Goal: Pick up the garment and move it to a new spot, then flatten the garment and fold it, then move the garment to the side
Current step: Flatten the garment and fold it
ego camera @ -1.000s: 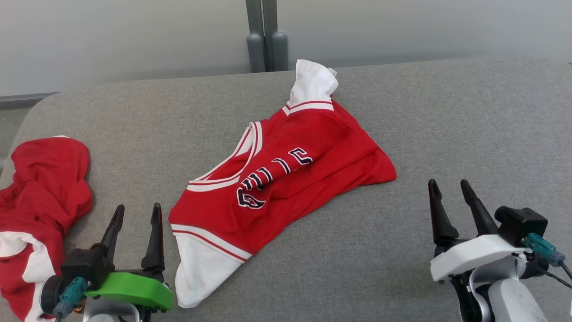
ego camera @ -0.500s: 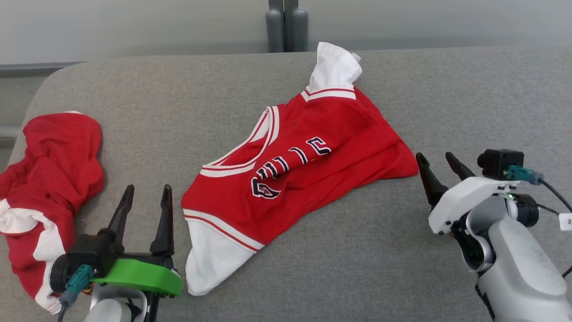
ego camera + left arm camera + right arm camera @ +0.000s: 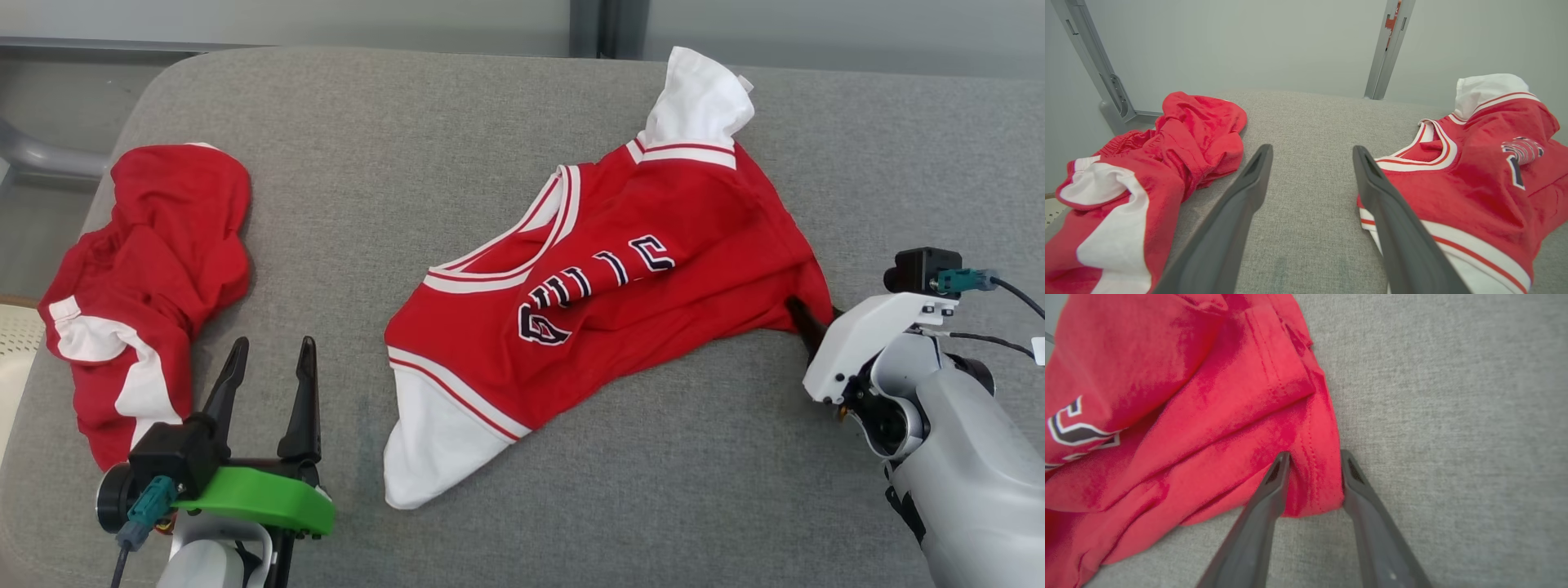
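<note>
**Right Gripper Set Astride Jersey Corner As Pick-Up Is Prepared**

At the far left of the head view, a second red garment (image 3: 147, 269) with white panels is seen heaped at the edge of the grey cushion (image 3: 367, 147), well apart from the work. Just to its right, the left gripper (image 3: 273, 343) is held over the cushion with its fingers spread wide and nothing between them. Bare cushion is framed by those fingers in the left wrist view.

Next comes the jersey (image 3: 620, 278), the task's garment, which is laid rumpled at the middle of the cushion. Its long axis is run on a diagonal. It is traced from the near white sleeve (image 3: 433, 441), which lies beside the left gripper but clear of it, up to the far white sleeve (image 3: 698, 90) by the cushion's back edge.

At the right, the right gripper (image 3: 1315, 454) is set on the jersey's red hem corner (image 3: 1310, 486). In the right wrist view a fold of that corner is straddled by the two fingers, one placed on the cloth and one at its outer edge. The jaws are seen part-way apart about the fold, but whether it is yet pinched cannot be told.

The bulk of the jersey is thus spread to the left of the right gripper, so the right arm is judged the nearer one. A lift from this corner is judged likely to trail the cloth out along its diagonal
</note>
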Controlling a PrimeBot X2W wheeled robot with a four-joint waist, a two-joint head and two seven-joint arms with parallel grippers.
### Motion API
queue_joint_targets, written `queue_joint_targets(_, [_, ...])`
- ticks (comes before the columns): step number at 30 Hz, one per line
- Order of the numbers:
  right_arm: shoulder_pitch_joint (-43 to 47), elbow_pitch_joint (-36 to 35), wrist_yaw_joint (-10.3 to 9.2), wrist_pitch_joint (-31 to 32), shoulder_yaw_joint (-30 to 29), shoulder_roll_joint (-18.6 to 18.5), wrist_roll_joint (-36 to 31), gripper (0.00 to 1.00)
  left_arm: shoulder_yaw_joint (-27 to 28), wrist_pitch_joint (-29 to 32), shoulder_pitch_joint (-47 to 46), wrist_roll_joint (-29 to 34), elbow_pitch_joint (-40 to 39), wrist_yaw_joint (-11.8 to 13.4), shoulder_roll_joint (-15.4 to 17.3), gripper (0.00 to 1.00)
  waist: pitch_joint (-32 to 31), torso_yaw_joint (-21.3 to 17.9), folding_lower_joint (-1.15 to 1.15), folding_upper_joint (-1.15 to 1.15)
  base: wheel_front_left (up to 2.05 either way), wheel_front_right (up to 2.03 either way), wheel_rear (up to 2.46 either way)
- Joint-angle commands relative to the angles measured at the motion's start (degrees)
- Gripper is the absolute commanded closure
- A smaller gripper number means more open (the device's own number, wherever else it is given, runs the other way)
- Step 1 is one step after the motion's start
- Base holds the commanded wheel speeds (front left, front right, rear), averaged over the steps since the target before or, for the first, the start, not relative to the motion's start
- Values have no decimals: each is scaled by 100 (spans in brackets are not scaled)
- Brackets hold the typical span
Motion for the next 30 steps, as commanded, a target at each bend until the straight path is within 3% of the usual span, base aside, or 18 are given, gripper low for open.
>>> queue_joint_targets(1, [53,66,5,62,88,31,97,100,41,-2,-27,38,19,-45,-27,0,-23,28,0,0,0,0,0])
queue_joint_targets(9, [257,-427,4,366,314,-206,630,100,163,-2,124,137,102,-93,-98,0,-321,-130,0,0,0,0,0])
queue_joint_targets(15, [713,-1482,5,970,163,-542,1090,100,245,-2,281,185,74,-96,-122,0,-506,-321,0,0,0,0,0])
queue_joint_targets(23, [1408,-3142,4,2277,-601,-732,1419,100,261,-2,330,232,37,-131,-154,0,-553,-440,0,0,0,0,0])
queue_joint_targets(26, [1535,-3739,5,2706,-1046,-684,1277,100,231,-2,272,249,35,-157,-186,0,-504,-390,0,0,0,0,0])
queue_joint_targets(30, [1967,-3959,4,3300,-1568,-562,692,100,201,-2,205,237,86,-197,-237,0,-438,-241,0,0,0,0,0])
